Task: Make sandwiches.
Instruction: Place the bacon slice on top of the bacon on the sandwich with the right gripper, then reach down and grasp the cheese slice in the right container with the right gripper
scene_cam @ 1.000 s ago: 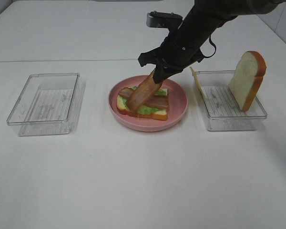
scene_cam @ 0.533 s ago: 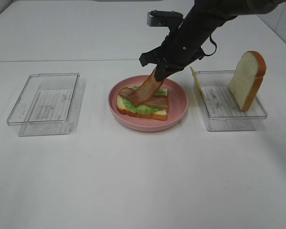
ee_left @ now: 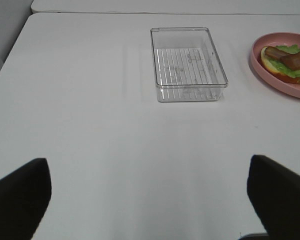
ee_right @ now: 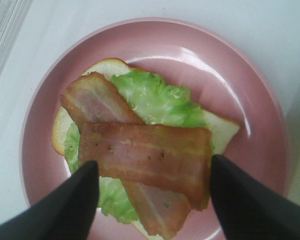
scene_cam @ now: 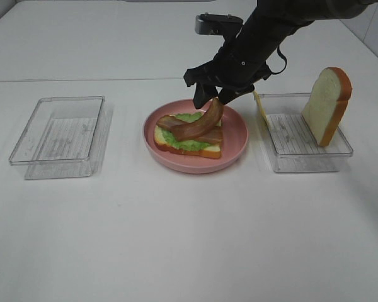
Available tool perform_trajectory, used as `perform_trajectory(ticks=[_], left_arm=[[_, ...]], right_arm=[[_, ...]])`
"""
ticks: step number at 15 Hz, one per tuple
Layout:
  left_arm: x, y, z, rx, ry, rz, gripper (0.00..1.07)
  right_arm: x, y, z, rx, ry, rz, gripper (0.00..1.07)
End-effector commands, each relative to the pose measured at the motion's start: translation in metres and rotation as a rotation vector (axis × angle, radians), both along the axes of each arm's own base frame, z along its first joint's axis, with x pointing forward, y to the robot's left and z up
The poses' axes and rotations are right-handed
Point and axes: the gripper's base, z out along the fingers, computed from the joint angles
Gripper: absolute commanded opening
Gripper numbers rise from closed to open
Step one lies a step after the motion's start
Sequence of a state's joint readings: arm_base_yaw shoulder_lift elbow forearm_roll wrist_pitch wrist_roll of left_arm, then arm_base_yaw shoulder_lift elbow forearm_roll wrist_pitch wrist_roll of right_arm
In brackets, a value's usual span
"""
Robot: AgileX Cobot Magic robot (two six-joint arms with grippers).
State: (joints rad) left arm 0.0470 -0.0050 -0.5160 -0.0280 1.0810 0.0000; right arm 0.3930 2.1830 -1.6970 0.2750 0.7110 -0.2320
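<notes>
A partly built sandwich (scene_cam: 188,139) lies on the pink plate (scene_cam: 236,141): a bread slice, green lettuce (ee_right: 155,97) and a bacon strip. A second bacon strip (scene_cam: 201,126) lies across it, its far end still raised near my right gripper (scene_cam: 214,97). That gripper hovers just above the plate with its fingers (ee_right: 75,200) spread on either side of the strip (ee_right: 145,157), open. My left gripper (ee_left: 150,200) is open and empty over bare table, far from the sandwich (ee_left: 290,62). A loose bread slice (scene_cam: 327,104) leans upright in the right tray.
A clear tray (scene_cam: 302,151) right of the plate holds the bread slice and a yellow cheese square (scene_cam: 259,107) leaning on its left wall. An empty clear tray (scene_cam: 60,135) stands at the left; it also shows in the left wrist view (ee_left: 187,65).
The second bacon strip has dropped from hanging steeply under my right gripper to lying across the sandwich. The gripper's fingers have spread apart. The left arm has not moved.
</notes>
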Motion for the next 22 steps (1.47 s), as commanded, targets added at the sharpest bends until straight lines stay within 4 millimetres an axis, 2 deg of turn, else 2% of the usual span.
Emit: perform_trajectory(ticks=[1,2,4,6,9,10,13,14,15,16,19,22], left_arm=[[-0.002,-0.001,0.001,-0.013,-0.028,0.001,1.00],[-0.002,-0.001,0.001,-0.013,-0.028,0.001,1.00],[-0.002,-0.001,0.001,-0.013,-0.028,0.001,1.00],[-0.002,-0.001,0.001,-0.013,-0.028,0.001,1.00],[-0.002,-0.001,0.001,-0.013,-0.028,0.001,1.00],[-0.002,-0.001,0.001,-0.013,-0.028,0.001,1.00],[-0.002,-0.001,0.001,-0.013,-0.028,0.001,1.00],[-0.002,-0.001,0.001,-0.013,-0.028,0.001,1.00],[-0.002,-0.001,0.001,-0.013,-0.028,0.001,1.00],[-0.002,-0.001,0.001,-0.013,-0.028,0.001,1.00],[-0.002,-0.001,0.001,-0.013,-0.028,0.001,1.00],[-0.002,-0.001,0.001,-0.013,-0.028,0.001,1.00]], right_arm=[[-0.001,0.000,0.020,0.004,-0.048,0.000,0.82],[-0.002,-0.001,0.025,0.001,-0.061,0.003,0.84],[-0.008,-0.006,0.057,0.003,-0.124,-0.007,0.84],[-0.016,-0.018,0.079,-0.050,-0.122,-0.098,0.84],[-0.021,-0.032,0.082,-0.165,-0.058,-0.201,0.84],[-0.014,-0.037,0.084,-0.250,-0.054,-0.233,0.84],[0.005,-0.031,0.089,-0.261,-0.040,-0.251,0.84],[0.010,-0.029,0.088,-0.265,-0.029,-0.255,0.84],[0.029,-0.034,0.074,-0.262,0.044,-0.295,0.84],[0.033,-0.035,0.070,-0.249,0.072,-0.305,0.84],[0.049,-0.050,0.039,-0.196,0.182,-0.349,0.84],[0.054,-0.066,0.032,-0.186,0.210,-0.390,0.83]])
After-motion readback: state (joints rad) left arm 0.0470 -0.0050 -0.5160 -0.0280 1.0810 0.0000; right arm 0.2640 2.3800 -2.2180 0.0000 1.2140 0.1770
